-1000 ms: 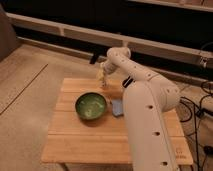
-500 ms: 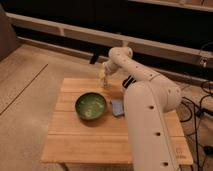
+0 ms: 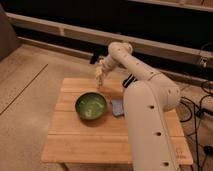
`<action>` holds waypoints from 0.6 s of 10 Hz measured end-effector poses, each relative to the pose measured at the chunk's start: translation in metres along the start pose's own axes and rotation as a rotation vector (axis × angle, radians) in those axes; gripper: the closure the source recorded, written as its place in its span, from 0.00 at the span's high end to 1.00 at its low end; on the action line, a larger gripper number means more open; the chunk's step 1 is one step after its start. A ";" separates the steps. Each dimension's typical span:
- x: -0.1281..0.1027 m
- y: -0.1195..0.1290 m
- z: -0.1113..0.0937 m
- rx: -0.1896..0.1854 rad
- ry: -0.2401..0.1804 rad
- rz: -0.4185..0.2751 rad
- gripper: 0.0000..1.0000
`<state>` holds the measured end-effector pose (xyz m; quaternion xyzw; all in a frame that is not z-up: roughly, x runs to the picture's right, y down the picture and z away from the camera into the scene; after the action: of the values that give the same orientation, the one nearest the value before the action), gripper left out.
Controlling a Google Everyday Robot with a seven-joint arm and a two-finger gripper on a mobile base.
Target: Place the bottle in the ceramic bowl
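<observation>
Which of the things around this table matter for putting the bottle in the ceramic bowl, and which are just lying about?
For the job: bottle, in the shut gripper at the far edge of the table; green ceramic bowl.
Lying about: bluish flat thing beside the bowl; cables on the floor.

Dim, warm indoor scene, soft and grainy all over. Overhead light brightens the wooden table [image 3: 75, 140] and leaves a pale sheen inside the ceramic bowl [image 3: 78, 105]. Right of the bowl, the white arm [image 3: 150, 115] is brightest. Behind the bowl, the blurred gripper [image 3: 100, 75] clasps the bottle [image 3: 98, 79] against a mostly pale background.
</observation>
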<state>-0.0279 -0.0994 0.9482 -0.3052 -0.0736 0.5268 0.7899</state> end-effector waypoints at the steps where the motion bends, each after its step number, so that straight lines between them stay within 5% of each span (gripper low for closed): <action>1: -0.005 0.014 -0.007 -0.035 0.020 -0.002 0.00; 6: -0.019 0.065 -0.028 -0.105 0.112 -0.052 0.00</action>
<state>-0.0751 -0.1110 0.8935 -0.3731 -0.0644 0.4837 0.7891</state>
